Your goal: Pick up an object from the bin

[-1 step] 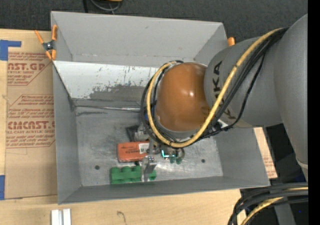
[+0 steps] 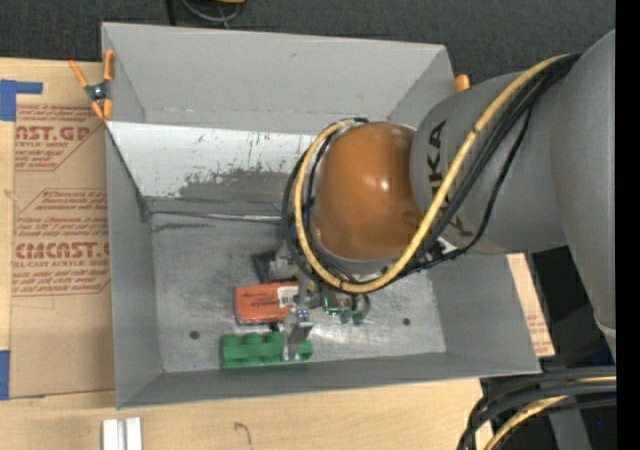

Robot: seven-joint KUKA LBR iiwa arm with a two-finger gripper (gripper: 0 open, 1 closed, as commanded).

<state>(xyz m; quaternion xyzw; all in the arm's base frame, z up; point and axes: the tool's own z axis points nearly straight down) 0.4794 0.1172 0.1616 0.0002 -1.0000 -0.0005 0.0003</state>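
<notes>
My gripper (image 2: 298, 326) reaches down under the orange cover to the bin's floor near the front wall. Its metal tip stands between an orange-red flat block (image 2: 256, 303) to its left and a green studded brick (image 2: 252, 349) just below it. The tip overlaps the right end of the green brick and touches or nearly touches the orange-red block's white-labelled right edge. I cannot tell whether anything is held.
A small dark piece (image 2: 267, 263) lies behind the orange-red block, and small green bits (image 2: 351, 316) sit right of the gripper. The arm and its cover hide the bin's right middle. The sloped wall stands close at the front.
</notes>
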